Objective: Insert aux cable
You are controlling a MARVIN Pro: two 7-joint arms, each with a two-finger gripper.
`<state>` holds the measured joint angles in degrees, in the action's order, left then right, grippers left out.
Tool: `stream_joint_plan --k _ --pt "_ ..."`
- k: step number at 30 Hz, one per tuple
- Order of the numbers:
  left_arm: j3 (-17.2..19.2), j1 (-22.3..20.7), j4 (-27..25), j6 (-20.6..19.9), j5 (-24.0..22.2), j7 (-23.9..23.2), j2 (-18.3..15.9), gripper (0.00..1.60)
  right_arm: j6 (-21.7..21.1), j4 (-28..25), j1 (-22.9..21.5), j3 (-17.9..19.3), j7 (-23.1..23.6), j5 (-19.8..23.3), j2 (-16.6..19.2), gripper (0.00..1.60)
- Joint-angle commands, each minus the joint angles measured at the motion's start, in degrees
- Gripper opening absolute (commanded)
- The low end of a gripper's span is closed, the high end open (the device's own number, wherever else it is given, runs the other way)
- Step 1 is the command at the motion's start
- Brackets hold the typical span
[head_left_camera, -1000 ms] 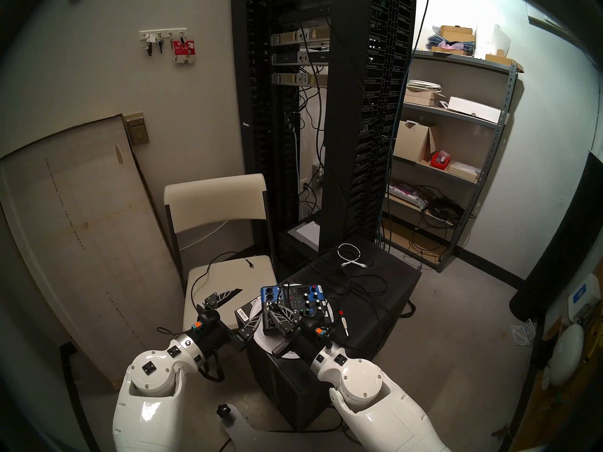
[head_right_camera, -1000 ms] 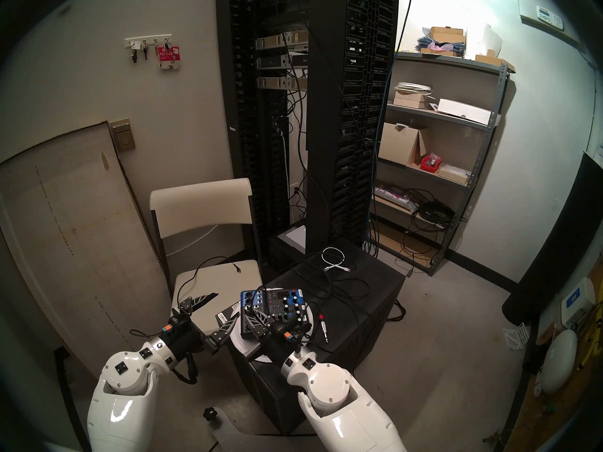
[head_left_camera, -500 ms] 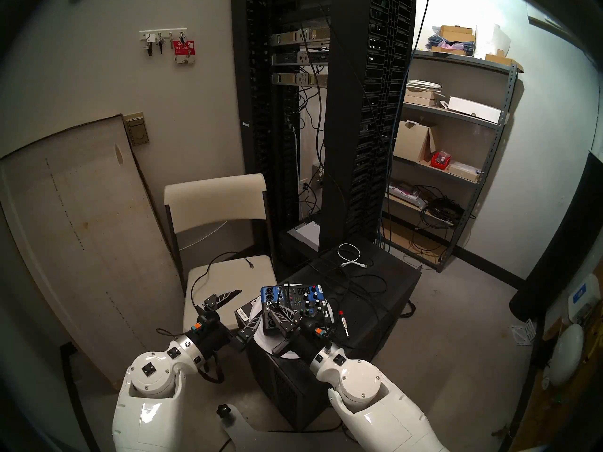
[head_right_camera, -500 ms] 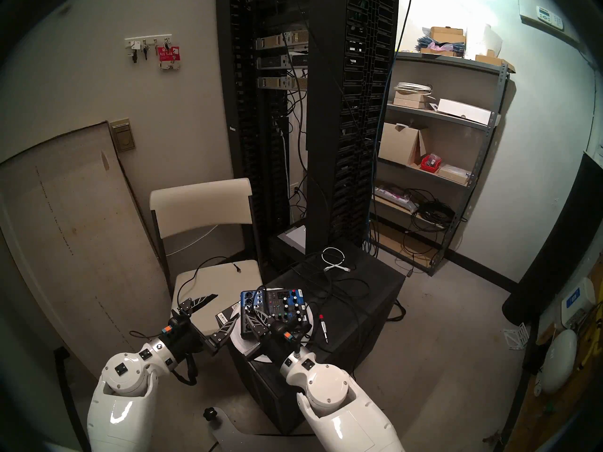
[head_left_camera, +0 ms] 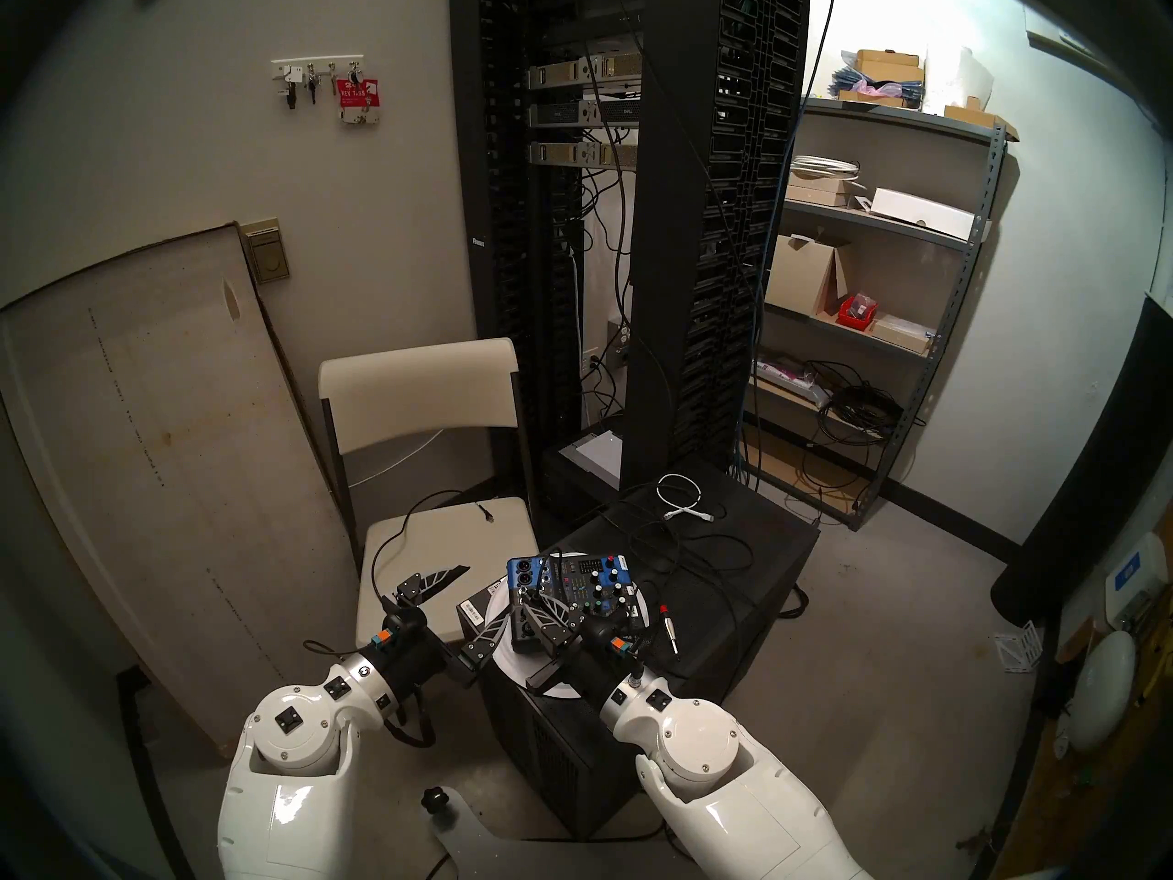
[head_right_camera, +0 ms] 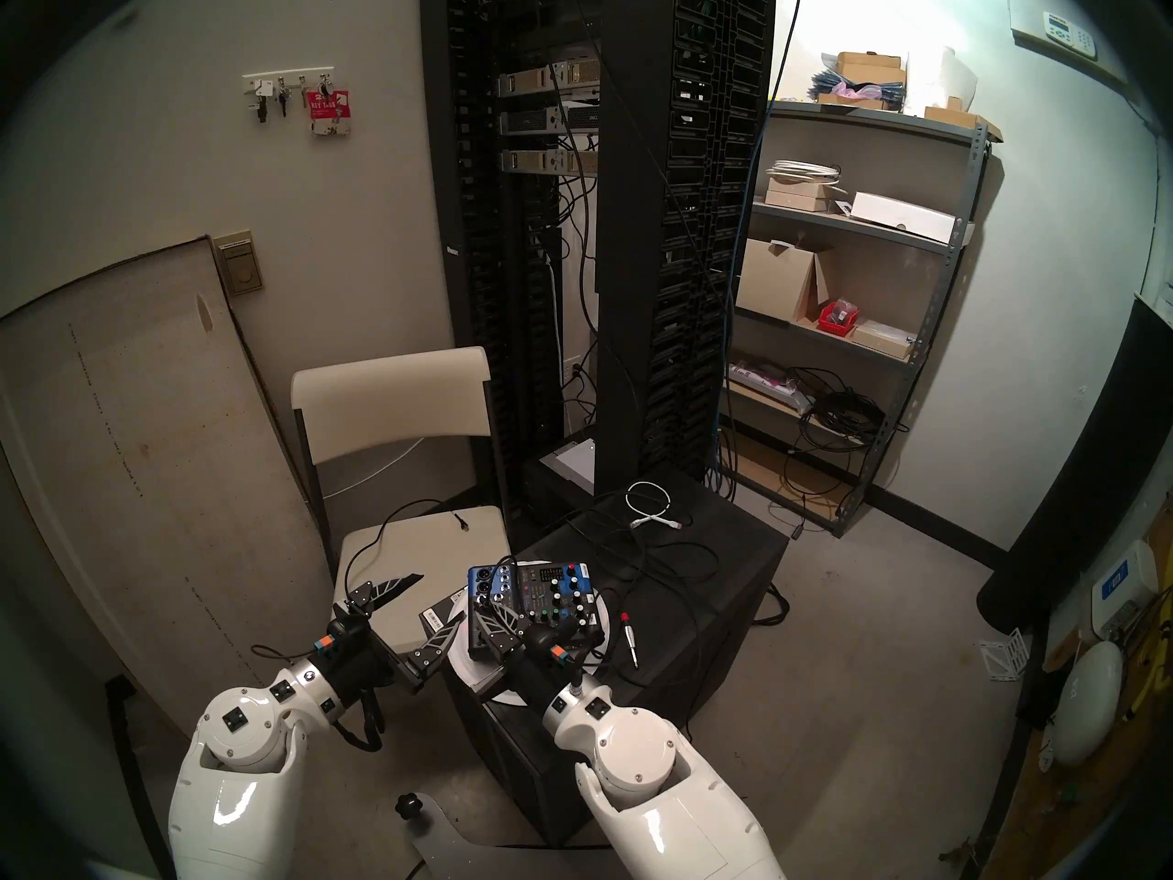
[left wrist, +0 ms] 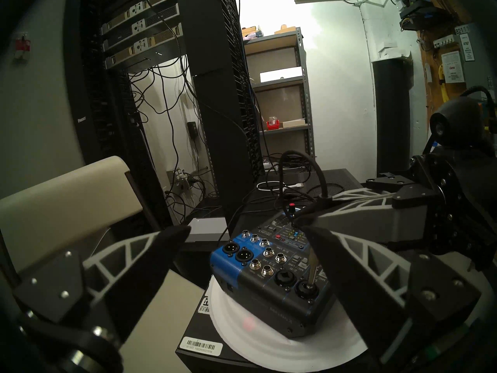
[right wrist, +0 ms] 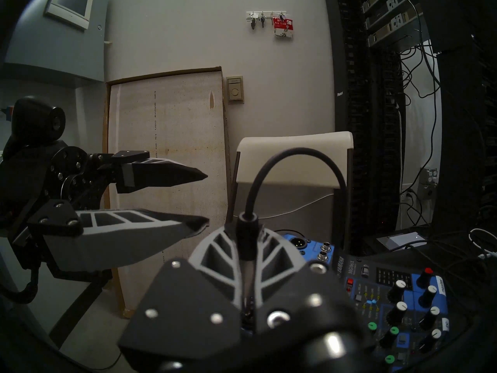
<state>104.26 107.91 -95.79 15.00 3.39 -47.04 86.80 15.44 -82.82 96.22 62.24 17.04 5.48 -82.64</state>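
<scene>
Right end effector (right wrist: 246, 246) clamped the aux cable (left wrist: 312, 270) plug, tip entering a front socket of the Yamaha mixer (left wrist: 269, 273). Left end effector (left wrist: 242, 246) apart beside mixer. Step: insertion; next, press straight down.

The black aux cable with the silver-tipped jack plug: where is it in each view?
Head stereo left: lower centre, the aux cable clamped in the right gripper over the blue-and-black audio mixer.
Head stereo right: lower centre, same grip.
Left wrist: right of centre, tip at a mixer socket.
Right wrist: centre, looping up.
Shared landmark: the mixer.
</scene>
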Motion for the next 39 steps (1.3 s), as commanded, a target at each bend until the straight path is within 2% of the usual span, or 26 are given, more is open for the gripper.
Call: stream_joint_plan --k 1,24,31,36,39 --pt "-0.1 -0.2 -1.1 0.1 0.0 -0.1 -0.1 1.6 0.3 -0.7 -0.8 0.0 -0.4 -0.2 -0.6 0.0" --pt "-0.1 -0.2 -0.5 0.5 0.0 0.2 -0.1 1.6 0.9 0.4 -1.3 -0.1 -0.9 0.2 -0.6 0.0" --pt "0.0 0.0 -0.9 0.4 0.0 0.3 0.0 1.6 2.2 0.8 -0.5 -0.7 -1.2 -0.3 -0.6 0.0" --pt "0.0 0.1 -1.9 -0.5 -0.9 -0.4 -0.1 1.6 3.1 1.1 -0.2 -1.3 -1.8 -0.3 -0.4 0.0" --pt "0.0 0.3 -3.5 -2.4 -2.0 -1.1 0.1 1.6 4.1 0.8 0.1 -1.6 -2.7 -2.2 -0.2 0.0"
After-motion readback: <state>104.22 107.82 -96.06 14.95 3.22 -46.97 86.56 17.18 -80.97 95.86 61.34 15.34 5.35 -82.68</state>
